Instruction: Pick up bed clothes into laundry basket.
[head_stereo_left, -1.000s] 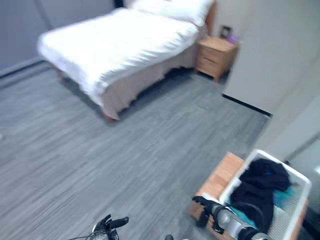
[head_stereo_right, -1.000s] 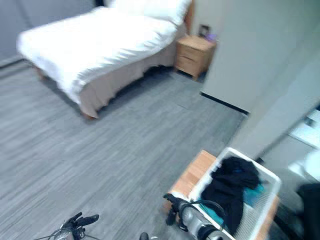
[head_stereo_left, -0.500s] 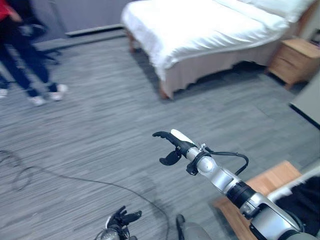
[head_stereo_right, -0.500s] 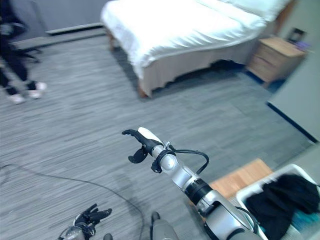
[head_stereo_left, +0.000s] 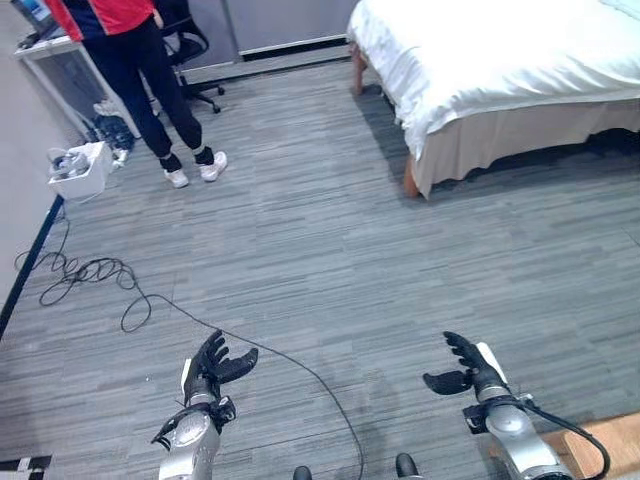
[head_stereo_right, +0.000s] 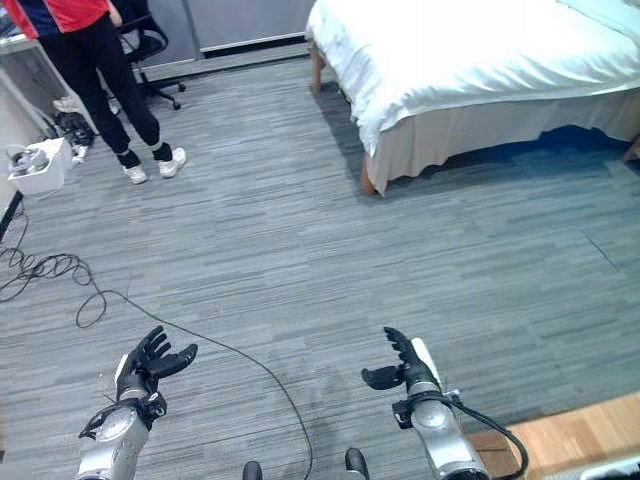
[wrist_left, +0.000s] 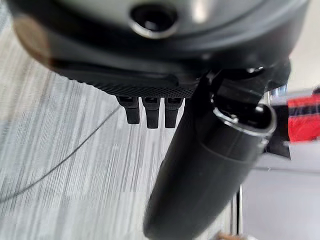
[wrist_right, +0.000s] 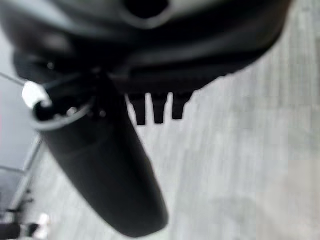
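A bed with a white sheet (head_stereo_left: 520, 60) stands at the far right, a few metres across the grey floor. No loose clothing lies on the part of it that I see. My left hand (head_stereo_left: 212, 366) hovers low at the near left, fingers spread and open, holding nothing. My right hand (head_stereo_left: 470, 368) hovers at the near right, also open and empty. In the wrist views the left hand's thumb (wrist_left: 205, 175) and the right hand's thumb (wrist_right: 100, 170) stand straight over bare floor.
A person (head_stereo_left: 140, 70) in a red top and dark trousers stands at the far left by an office chair (head_stereo_left: 190, 50). A white bin (head_stereo_left: 82, 170) and a coil of cable (head_stereo_left: 90, 275) lie near the left wall. A wooden stand's corner (head_stereo_left: 610, 440) shows near right.
The camera has swung left: the basket and nightstand have left the picture and the person has come in. My right arm has risen a little and is now at the near right.
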